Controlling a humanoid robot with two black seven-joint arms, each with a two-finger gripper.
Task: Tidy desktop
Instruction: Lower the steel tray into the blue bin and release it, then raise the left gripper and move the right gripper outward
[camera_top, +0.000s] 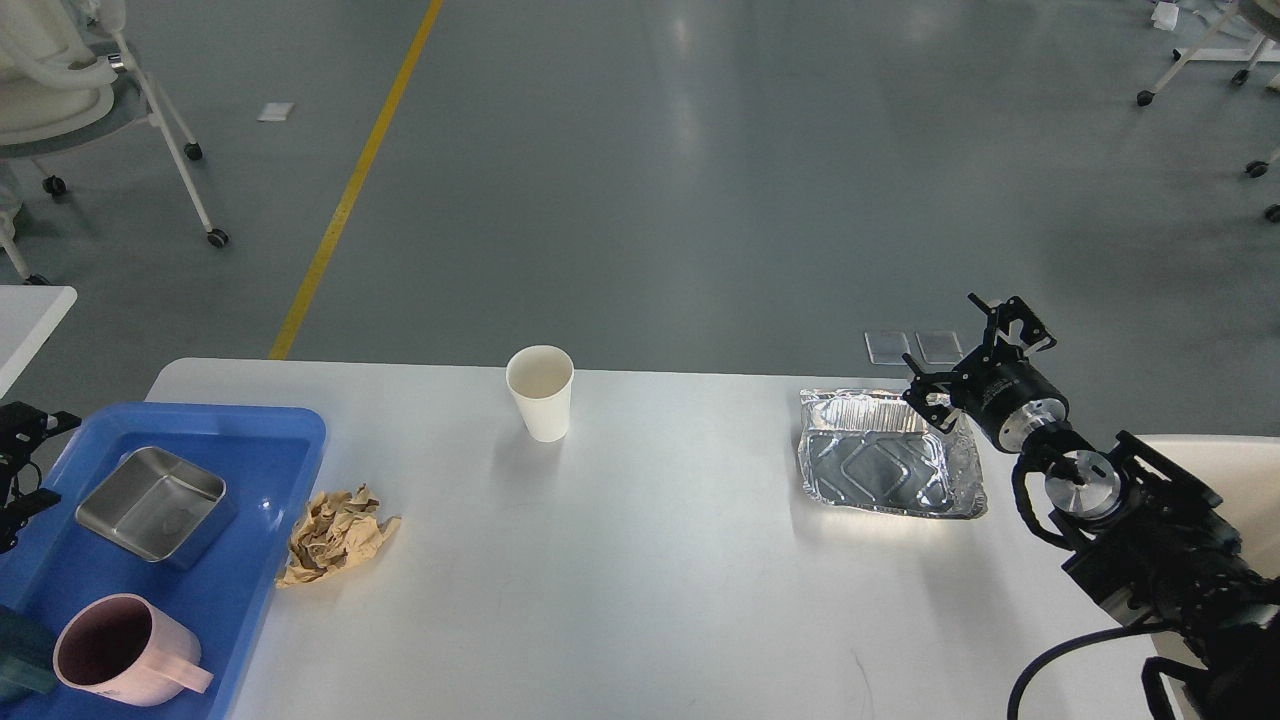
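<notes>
Looking down from the head view, the table (640, 560) fills the lower half of the picture, white and smooth, with 3 loose items on it and a blue tray (255, 520) at its left end. In the tray lie a steel square dish (152, 503) and a pink mug (125, 650). Just beside the tray's right rim sits a crumpled brown paper (337, 535). A white paper cup (540, 392) stands upright near the far edge, and a foil container (888, 453) rests toward the right end.

The right end effector (975, 365) hangs at the foil container's far right corner with its 2 fingers spread wide, holding nothing. The left end effector (18, 462) shows only partly at the left edge beside the tray; it is wide open, and nothing is seen in it.

Judging from this layout, the step in hand looks like letting go of the steel dish in the tray with the left arm. Should the foil container be taken later, its walls are thin and will likely buckle, so a light pinch on the rim near the corner, with 1 finger inside and 1 outside, seems wisest. Lifting it level and slowly should keep it from folding or slipping free.
</notes>
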